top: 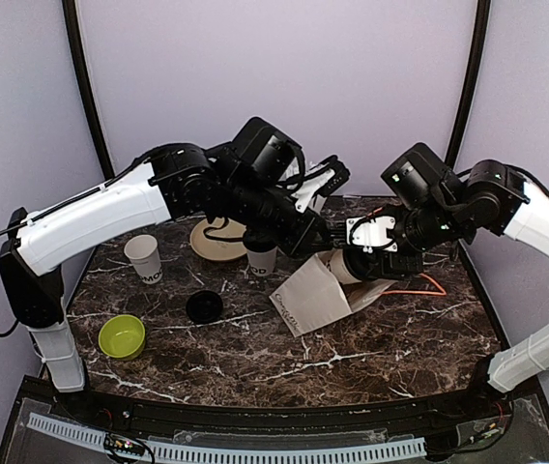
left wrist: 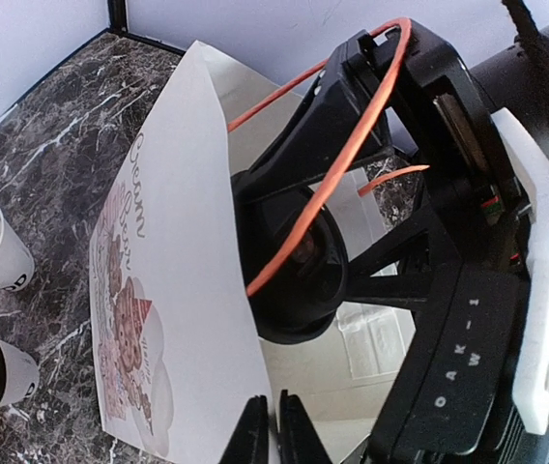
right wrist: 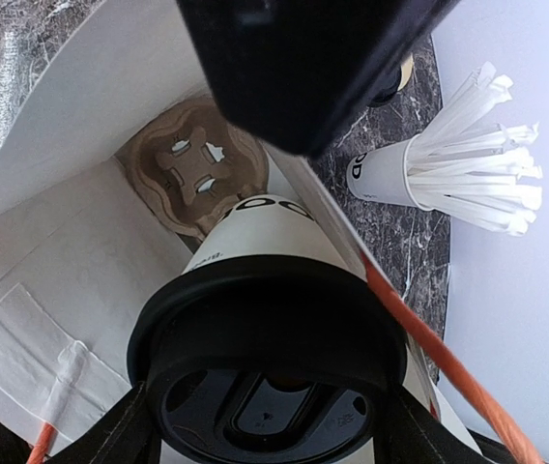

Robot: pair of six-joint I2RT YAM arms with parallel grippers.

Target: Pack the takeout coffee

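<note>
Clamped the left claw [left wrist: 274, 432] shut on the rim of the paper bag [left wrist: 173, 290], lifting that edge to keep the mouth gaping for loading. Gripped a lidded coffee cup [right wrist: 274, 242] around its top with the right claw [right wrist: 270, 406], lid toward the wrist, base aimed into the bag's mouth at the cardboard carrier [right wrist: 192, 174] deep inside (not seated yet, by the look of it). Spotted a second lidded cup [top: 262, 255] standing on the surface [top: 381, 338] outside the bag, untouched by either claw.

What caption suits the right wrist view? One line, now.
Right claw holds a lidded coffee cup inside the white paper bag, cardboard carrier beyond.
</note>
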